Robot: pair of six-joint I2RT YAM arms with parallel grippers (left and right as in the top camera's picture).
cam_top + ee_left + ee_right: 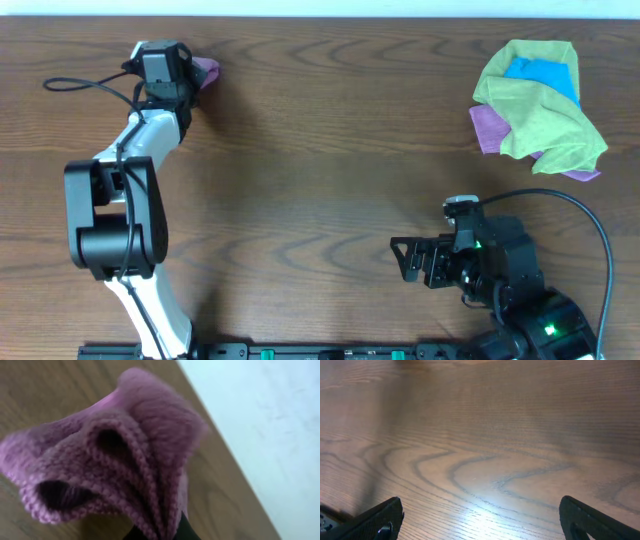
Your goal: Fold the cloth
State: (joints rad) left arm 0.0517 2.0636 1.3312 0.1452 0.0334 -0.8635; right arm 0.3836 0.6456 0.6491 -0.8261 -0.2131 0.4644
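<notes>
The lilac-purple cloth (120,450) is bunched into thick folds and fills the left wrist view. From overhead only a small corner of the cloth (207,71) shows, at the table's far left. My left gripper (193,76) is shut on the cloth, and its dark fingertips (185,530) pinch the gathered folds at the bottom of the wrist view. My right gripper (406,259) stands open near the front right, over bare wood. Its two fingers (380,520) are wide apart with nothing between them.
A heap of cloths lies at the far right: a lime-green cloth (545,120) on top, a bright blue one (545,75) and purple fabric (487,128) underneath. The table's far edge (220,445) runs close behind the held cloth.
</notes>
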